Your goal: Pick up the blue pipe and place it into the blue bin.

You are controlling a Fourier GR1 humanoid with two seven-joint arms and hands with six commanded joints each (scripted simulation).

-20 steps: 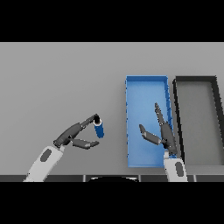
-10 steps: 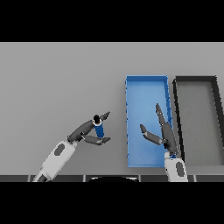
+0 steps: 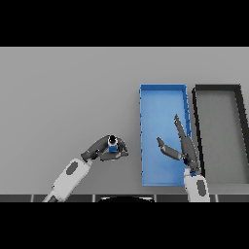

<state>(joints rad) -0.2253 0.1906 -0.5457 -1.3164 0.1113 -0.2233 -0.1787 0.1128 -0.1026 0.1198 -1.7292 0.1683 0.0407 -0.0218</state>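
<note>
Blue pipe (image 3: 113,145) | clasped in left hand (image 3: 104,151) | left of blue bin (image 3: 163,92)

You face a bare test bench, not a home. A grey table (image 3: 68,87) holds only a blue bin (image 3: 162,88) and black bin (image 3: 217,88).

Plain grey table (image 3: 63,92) under flat, even light, a dark bin (image 3: 238,97) at right.
</note>
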